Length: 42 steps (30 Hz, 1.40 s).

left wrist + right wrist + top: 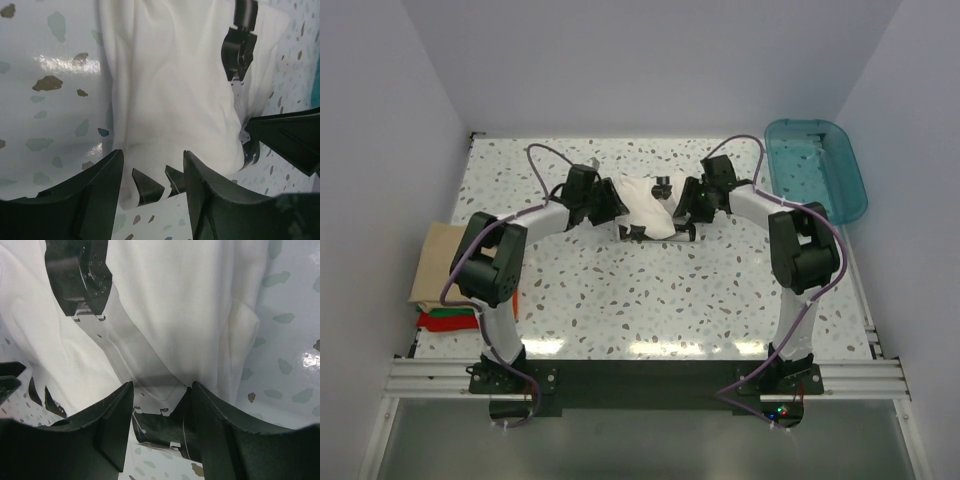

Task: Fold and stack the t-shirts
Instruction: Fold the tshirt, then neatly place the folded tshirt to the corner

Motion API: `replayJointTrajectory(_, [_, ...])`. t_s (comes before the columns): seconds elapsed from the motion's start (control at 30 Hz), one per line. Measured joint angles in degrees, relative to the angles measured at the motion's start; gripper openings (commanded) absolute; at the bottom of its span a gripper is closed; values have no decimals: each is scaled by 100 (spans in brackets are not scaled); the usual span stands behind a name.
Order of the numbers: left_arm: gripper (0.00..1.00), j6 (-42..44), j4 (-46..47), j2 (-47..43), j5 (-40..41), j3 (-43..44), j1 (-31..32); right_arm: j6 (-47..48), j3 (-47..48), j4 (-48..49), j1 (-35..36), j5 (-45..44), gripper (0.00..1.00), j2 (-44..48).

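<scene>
A white t-shirt (645, 203) lies bunched at the table's middle, between my two grippers. My left gripper (623, 218) comes at it from the left. In the left wrist view its jaws (152, 165) stand apart, with the shirt's (170, 90) lower edge lying on the table below them, not pinched. My right gripper (682, 215) comes from the right, and its jaws (161, 390) are also apart, just above the shirt. Folded t-shirts are stacked at the table's left edge: a tan one (435, 262) over green and red ones (448, 320).
A teal plastic bin (817, 165) stands at the back right corner. Parts of the other arm cross each wrist view, the right arm's (240, 45) and the left arm's (77, 270), close against the cloth. The speckled tabletop (650, 300) shows in front of the shirt.
</scene>
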<state>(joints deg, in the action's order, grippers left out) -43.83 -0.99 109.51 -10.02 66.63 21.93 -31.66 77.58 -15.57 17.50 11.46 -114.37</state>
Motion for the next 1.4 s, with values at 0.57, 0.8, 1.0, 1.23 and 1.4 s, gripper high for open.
replayJointTrajectory(0.57, [70, 697, -501, 981, -1001, 1488, -649, 114, 568, -387, -35, 2, 57, 0])
replayJointTrajectory(0.8, [68, 761, -791, 1257, -1088, 1668, -634, 129, 575, -444, -111, 0, 57, 125])
replayJointTrajectory(1.0, [65, 769, -861, 1399, -1040, 1875, -457, 129, 562, -435, -216, 0, 57, 293])
replayJointTrajectory(1.23, [50, 678, -857, 1521, -844, 2006, -168, 129, 533, -435, -284, 2, 57, 304])
replayJointTrajectory(1.4, [20, 380, -916, 1565, -623, 2024, -20, 129, 531, -435, -291, 7, 57, 315])
